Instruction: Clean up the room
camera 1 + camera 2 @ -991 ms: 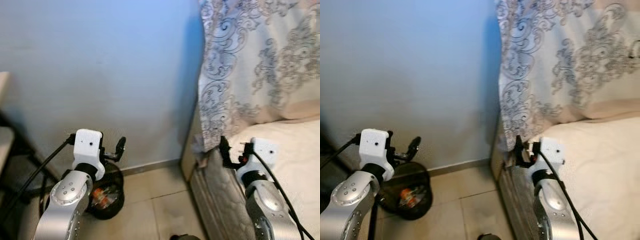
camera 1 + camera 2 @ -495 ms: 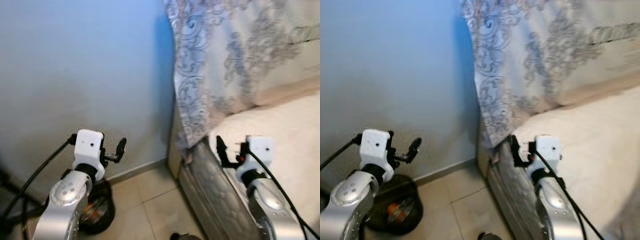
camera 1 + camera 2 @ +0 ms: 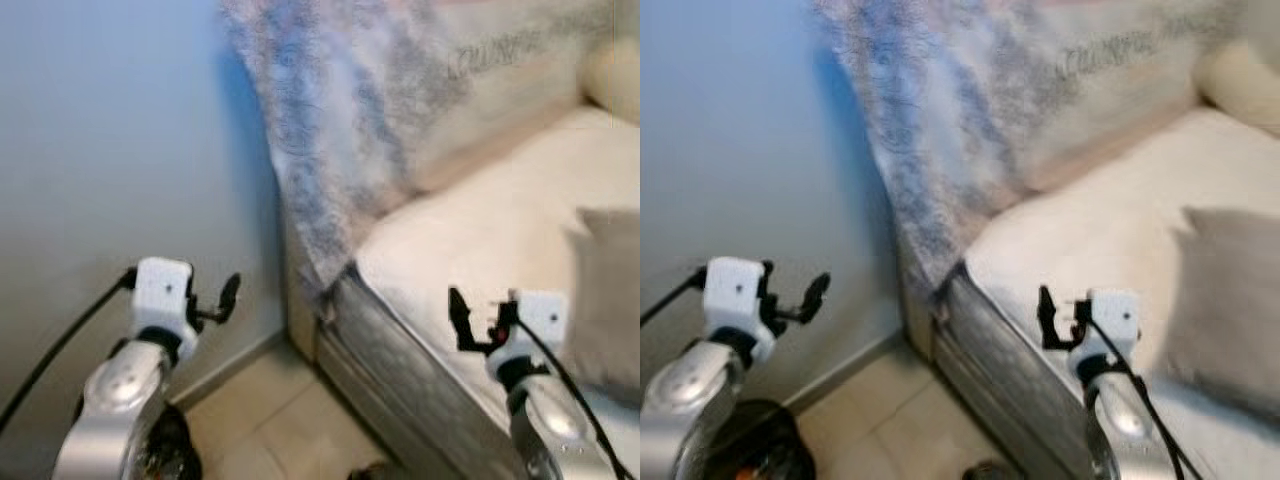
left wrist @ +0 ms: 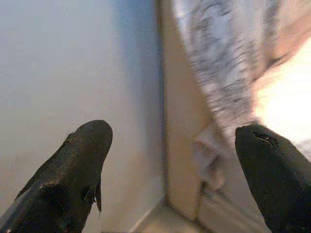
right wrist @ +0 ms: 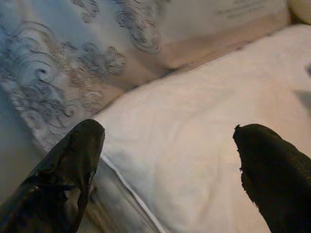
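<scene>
Two grippers up in front of the robot, both with fingers spread wide and nothing between them.

Left gripper [image 4: 170, 160]: held in the air facing the blue-grey wall [image 3: 110, 130], near the corner where the wall meets the bed. Its fingers [image 4: 73, 170] are well apart in the wrist view; past them are the wall, a beige strip of bed frame [image 4: 180, 121] and the hanging edge of a patterned curtain [image 4: 218, 73]. Not touching anything.

Right gripper [image 5: 170, 170]: held over the side edge of the mattress [image 3: 400, 350], pointing across the bed. Fingers [image 5: 68, 174] also well apart. Between them the wrist view has the cream sheet [image 5: 194, 121] and behind it the patterned curtain.

Head views are blurred. Curtain [image 3: 340, 120] hangs from the top and drapes onto the head corner of the bed. Cream bed surface [image 3: 1110, 210] runs off to the right. Grey pillow or folded cloth [image 3: 1230, 290] lies on the bed right of the right gripper; cannot tell which. Pale rounded cushion [image 3: 1240, 80] at far upper right against the curtain.

Floor: beige tiles [image 3: 270, 420] between wall and bed. Black bin [image 3: 750, 450] on the floor under the left arm, something orange [image 3: 770, 462] inside it, too blurred to identify. Black cables run off both wrists.
</scene>
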### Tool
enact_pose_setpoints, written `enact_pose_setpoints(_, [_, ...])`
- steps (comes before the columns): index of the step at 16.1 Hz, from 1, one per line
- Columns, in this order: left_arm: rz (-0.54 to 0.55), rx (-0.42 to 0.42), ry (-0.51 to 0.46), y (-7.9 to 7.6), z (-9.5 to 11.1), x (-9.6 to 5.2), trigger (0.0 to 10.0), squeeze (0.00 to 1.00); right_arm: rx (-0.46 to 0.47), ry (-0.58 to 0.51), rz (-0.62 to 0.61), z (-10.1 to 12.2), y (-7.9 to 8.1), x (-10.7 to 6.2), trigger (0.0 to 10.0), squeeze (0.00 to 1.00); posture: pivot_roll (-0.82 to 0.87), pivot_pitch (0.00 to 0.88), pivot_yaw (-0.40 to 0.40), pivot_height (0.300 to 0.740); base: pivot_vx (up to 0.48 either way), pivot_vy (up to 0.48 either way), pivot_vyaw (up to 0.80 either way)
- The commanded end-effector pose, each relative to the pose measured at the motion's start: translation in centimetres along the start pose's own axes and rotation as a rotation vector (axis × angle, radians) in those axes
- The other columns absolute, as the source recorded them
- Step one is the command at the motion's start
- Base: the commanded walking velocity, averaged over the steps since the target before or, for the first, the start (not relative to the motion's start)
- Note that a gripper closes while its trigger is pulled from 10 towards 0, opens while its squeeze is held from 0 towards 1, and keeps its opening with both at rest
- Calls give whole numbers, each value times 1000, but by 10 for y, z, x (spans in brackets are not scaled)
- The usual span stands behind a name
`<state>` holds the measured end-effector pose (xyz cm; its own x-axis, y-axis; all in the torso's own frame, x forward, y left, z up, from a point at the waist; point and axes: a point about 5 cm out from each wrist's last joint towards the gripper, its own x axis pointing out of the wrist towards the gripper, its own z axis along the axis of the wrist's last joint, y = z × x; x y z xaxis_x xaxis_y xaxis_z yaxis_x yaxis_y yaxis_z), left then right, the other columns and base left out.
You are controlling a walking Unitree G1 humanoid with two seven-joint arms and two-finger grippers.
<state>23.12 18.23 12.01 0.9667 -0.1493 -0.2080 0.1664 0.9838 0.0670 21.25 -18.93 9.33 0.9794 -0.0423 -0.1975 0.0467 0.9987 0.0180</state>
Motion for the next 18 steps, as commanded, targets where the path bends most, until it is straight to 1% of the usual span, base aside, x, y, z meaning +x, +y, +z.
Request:
enact_pose_setpoints(1, [6,9,-1,-2,2,1,10000,0,23,-30,-25,8,-2,3,10000,0,-43,0,38,740,0,0,-800])
enact_pose_setpoints(3, [63,3,-20,2,3,2,10000,0,43,-37,-26,11,3,4,10000,0,-43,0,36,740,0,0,-800])
enact_pose_setpoints(4, [154,25,-27,8,6,3,10000,0,48,-39,-22,11,5,5,10000,0,-41,0,33,740,0,0,-800])
enact_pose_setpoints(5, [183,19,-17,11,6,3,10000,0,49,-39,-21,11,7,5,10000,0,-41,0,33,740,0,0,-800])
enact_pose_setpoints(6, [175,-66,14,12,3,5,10000,0,53,-40,-18,11,10,6,10000,0,-42,0,30,740,0,0,-800])
enact_pose_setpoints(7, [168,-106,25,13,1,5,10000,0,54,-42,-18,12,11,7,10000,0,-47,0,29,740,0,0,-800])
enact_pose_setpoints(9, [100,-79,-2,10,4,5,10000,0,42,-45,-25,15,11,10,10000,0,-52,0,27,740,0,0,-800])
enact_pose_setpoints(11, [95,-37,-22,7,7,9,10000,0,34,-48,-25,17,11,13,10000,0,-53,0,24,740,0,0,-800])
enact_pose_setpoints(12, [92,-36,-26,7,8,10,10000,0,31,-48,-23,17,11,14,10000,0,-52,0,22,740,0,0,-800])
enact_pose_setpoints(13, [51,-59,-34,3,11,12,10000,0,23,-41,-13,18,13,16,10000,0,-52,0,19,740,0,0,-800])
enact_pose_setpoints(15, [40,-47,-43,2,14,13,10000,0,15,-33,-8,16,14,17,10000,0,-50,0,17,740,300,0,-800])
enact_pose_setpoints(18, [39,-40,-48,5,15,16,10000,0,7,-31,4,17,19,19,10000,0,-55,0,19,740,322,0,-696])
